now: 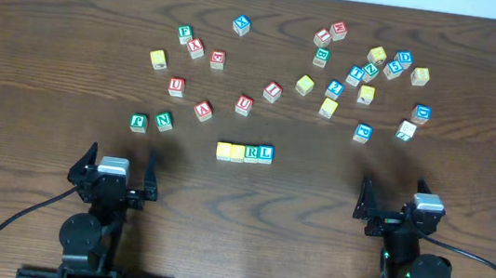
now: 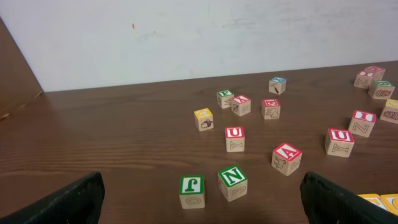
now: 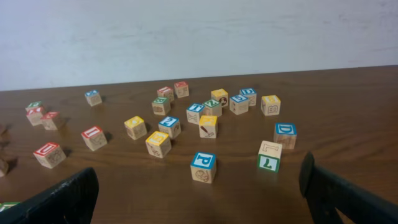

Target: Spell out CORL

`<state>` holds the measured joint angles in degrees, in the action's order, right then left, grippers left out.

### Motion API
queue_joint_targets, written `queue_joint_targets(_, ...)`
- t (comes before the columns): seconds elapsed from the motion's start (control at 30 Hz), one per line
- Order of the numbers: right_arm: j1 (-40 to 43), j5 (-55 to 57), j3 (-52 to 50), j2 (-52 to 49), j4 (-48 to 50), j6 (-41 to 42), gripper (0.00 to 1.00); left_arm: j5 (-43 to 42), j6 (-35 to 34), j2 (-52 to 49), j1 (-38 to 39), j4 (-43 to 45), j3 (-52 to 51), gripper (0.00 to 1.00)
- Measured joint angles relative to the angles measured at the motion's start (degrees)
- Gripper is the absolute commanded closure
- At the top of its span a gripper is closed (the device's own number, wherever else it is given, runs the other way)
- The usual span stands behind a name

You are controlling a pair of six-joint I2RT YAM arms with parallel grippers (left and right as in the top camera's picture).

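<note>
Surface: dark brown wooden table [image 1: 45, 32], with a pale wall behind it in both my wrist views.
Left hand: my left hand [image 1: 121, 160] is at 8 o'clock, raised above the table, its fingers [image 2: 71, 200] spread wide, gripping nothing and touching no cube.
Right hand: my right hand [image 1: 395, 198] sits at 4 o'clock, its fingers [image 3: 348, 196] spread just as wide, gripping nothing.
Word row: four cubes stand side by side, touching, at 6 o'clock below the scattered cubes, between my two hands and a little ahead of them.
Row order, left to right: first yellow cube [image 1: 224, 150], second yellow cube [image 1: 237, 152], green R cube [image 1: 252, 153], blue L cube [image 1: 266, 153].
Yellow letters: too small from above for me to read.
Row from my left wrist: only yellow tops show, cut off at the 5 o'clock corner.
Green pair: J cube [image 2: 191, 190] and N cube [image 2: 232, 182] stand just beside each other, at 9 o'clock from the row, straight ahead of my left hand.
Red letters: red U cube [image 1: 176, 85], red A cube [image 1: 202, 110], second red U cube [image 1: 244, 105] and red I cube [image 1: 272, 91] lie loose at 10 to 12 o'clock from the row, apart from one another.
Right cluster: blue, yellow and green cubes spread at 1 to 2 o'clock from the row; nearest my right hand are a blue-topped cube [image 3: 203, 167] and a pale cube with a green side [image 3: 268, 155].
</note>
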<state>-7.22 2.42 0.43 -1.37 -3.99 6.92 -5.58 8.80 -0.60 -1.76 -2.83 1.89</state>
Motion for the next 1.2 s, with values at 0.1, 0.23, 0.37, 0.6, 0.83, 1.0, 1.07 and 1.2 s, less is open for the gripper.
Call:
queue_joint_targets(0.1, 0.0, -0.3, 0.0, 0.0, 0.0, 0.0, 0.01, 0.0, 0.0, 0.0, 0.0, 0.0, 0.0, 0.02)
queue_joint_targets(0.23, 0.0, -0.4, 0.0, 0.0, 0.0, 0.0, 0.01, 0.0, 0.0, 0.0, 0.0, 0.0, 0.0, 0.01)
queue_joint_targets(0.37, 0.0, -0.5, 0.0, 0.0, 0.0, 0.0, 0.01, 0.0, 0.0, 0.0, 0.0, 0.0, 0.0, 0.01)
queue_joint_targets(0.6, 0.0, -0.5, 0.0, 0.0, 0.0, 0.0, 0.01, 0.0, 0.0, 0.0, 0.0, 0.0, 0.0, 0.01)
queue_joint_targets(0.83, 0.0, -0.5, 0.0, 0.0, 0.0, 0.0, 0.01, 0.0, 0.0, 0.0, 0.0, 0.0, 0.0, 0.01)
queue_joint_targets(1.0, 0.0, -0.5, 0.0, 0.0, 0.0, 0.0, 0.01, -2.6, 0.0, 0.0, 1.3, 6.2, -1.4, 0.01)
queue_joint_targets(1.07, 0.0, -0.5, 0.0, 0.0, 0.0, 0.0, 0.01, -3.7, 0.0, 0.0, 2.0, 8.3, -1.4, 0.01)
queue_joint_targets(1.2, 0.0, -0.6, 0.0, 0.0, 0.0, 0.0, 0.01, -4.3, -1.0, -0.1, 2.2, 2.4, -1.3, 0.01)
